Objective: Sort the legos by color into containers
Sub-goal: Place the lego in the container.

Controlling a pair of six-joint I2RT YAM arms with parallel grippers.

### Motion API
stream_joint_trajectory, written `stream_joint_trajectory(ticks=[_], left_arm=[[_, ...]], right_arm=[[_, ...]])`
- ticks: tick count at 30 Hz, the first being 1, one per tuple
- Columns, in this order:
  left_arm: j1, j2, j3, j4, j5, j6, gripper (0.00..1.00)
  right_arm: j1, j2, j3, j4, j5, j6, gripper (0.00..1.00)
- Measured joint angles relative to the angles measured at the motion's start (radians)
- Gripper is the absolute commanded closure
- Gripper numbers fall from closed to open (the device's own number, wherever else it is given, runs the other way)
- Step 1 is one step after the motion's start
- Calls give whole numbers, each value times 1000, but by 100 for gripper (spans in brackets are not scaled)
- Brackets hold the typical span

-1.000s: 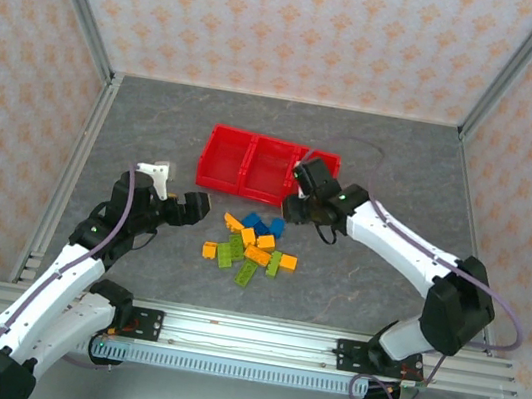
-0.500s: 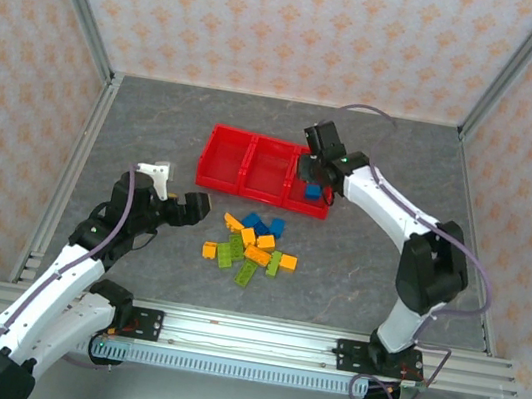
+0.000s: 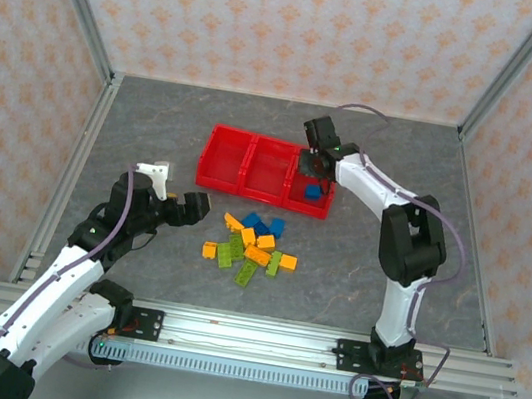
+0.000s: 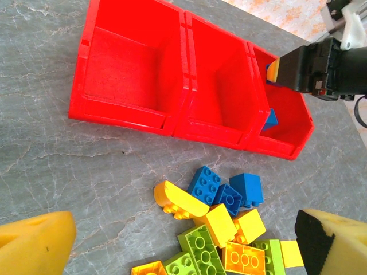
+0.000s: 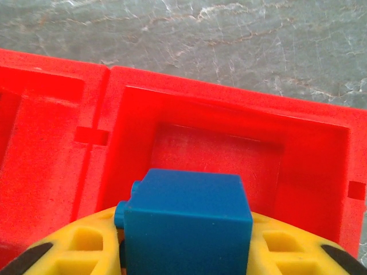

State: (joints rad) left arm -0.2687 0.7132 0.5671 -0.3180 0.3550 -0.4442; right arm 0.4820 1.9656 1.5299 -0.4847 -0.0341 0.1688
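Nearest me, the left gripper (image 3: 194,206) stood released, just short of the tray's (image 3: 219,162) near-left corner. The legos (image 3: 253,241) lay piled on the table a little in front of the tray's near wall. The right gripper (image 3: 317,172) hung above the right compartment (image 5: 218,150). From overhead I could not read its grip. Its wrist view showed the pads (image 5: 74,247) clenched on a blue brick (image 5: 186,220) over that compartment's floor.

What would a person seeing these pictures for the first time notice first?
The bright red tray at the middle of the table catches the eye, with the right hand shut on a blue brick over its right compartment. Nearer the arms lies a loose pile of bricks, blue, orange-yellow and green.
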Motion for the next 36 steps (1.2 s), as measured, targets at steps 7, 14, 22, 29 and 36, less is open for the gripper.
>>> stream_joint_trajectory(ticks=[7, 14, 22, 29, 36], left_arm=[[0, 0, 0, 0, -4, 0, 1], [0, 0, 0, 0, -19, 0, 1], [-31, 22, 9, -9, -23, 8, 1], [-204, 157, 78, -48, -110, 8, 1], [-418, 445, 279, -78, -214, 8, 1]], right_arm=[[-3, 13, 26, -8, -8, 12, 33], [-3, 10, 39, -20, -11, 18, 29], [-3, -177, -47, -23, -24, 52, 0], [-3, -470, -193, -12, 26, 43, 0], [-6, -749, -449, 19, 188, 45, 0]])
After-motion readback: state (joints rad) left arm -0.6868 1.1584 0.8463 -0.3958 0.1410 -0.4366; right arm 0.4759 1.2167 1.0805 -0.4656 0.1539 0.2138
